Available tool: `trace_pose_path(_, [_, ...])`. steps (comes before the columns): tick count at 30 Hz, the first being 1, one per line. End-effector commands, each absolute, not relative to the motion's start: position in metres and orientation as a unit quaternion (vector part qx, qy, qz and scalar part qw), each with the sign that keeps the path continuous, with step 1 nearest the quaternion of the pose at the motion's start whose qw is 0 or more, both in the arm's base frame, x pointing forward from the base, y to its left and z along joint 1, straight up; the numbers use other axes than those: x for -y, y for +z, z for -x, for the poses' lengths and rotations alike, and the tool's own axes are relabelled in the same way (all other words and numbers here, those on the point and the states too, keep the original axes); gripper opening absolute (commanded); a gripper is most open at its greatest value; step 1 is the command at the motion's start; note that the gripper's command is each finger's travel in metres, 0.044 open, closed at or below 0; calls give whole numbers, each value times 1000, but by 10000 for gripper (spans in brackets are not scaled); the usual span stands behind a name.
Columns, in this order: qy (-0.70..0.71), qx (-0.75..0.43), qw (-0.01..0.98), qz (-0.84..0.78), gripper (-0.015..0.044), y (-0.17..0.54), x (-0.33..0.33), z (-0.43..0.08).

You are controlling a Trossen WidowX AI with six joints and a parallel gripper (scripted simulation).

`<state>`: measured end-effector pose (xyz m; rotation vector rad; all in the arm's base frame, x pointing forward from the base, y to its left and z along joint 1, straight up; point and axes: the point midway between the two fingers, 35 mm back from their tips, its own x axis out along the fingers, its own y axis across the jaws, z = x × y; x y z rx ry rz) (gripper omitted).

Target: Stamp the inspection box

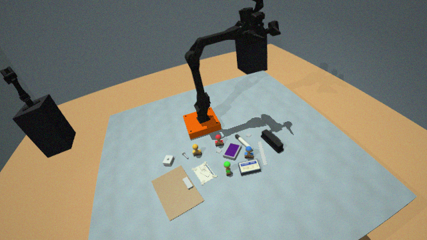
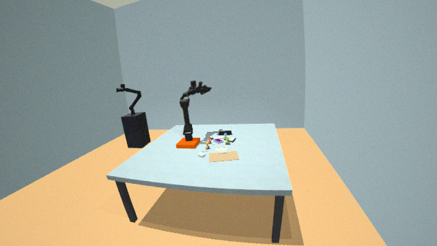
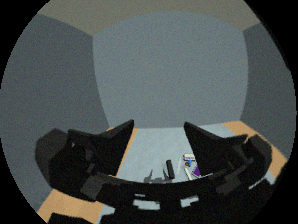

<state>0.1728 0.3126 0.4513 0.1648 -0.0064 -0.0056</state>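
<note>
Card (image 1: 204, 173) (image 2: 221, 149): flat, writing too small to tell | hand (image 1: 274, 28) (image 2: 210, 89) (image 3: 160, 123): fingers wide apart, above bench (image 1: 140, 133) (image 2: 153, 171) (image 3: 150, 145)

No words or numbers are big enough to read. The flat box with a dark rim and a blue and cream top (image 1: 249, 167) (image 3: 188, 157) has marks too blurry to read. So does the small cream paper card (image 1: 204, 173) (image 2: 221, 149).

A brown board (image 2: 224, 156) is seen lying flat on the pale blue table (image 2: 164, 171), near the orange base (image 2: 179, 145).
</note>
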Motion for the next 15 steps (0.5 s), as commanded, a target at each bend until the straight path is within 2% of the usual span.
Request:
trace_pose_path(1, [-3,3,997,-80,374,451,-313,-175])
trace_pose_path(7, [-8,-10,1000,-3,227,427,-315,-244])
trace_pose_path(15, [-17,-111,984,135,227,355,-281,-348])
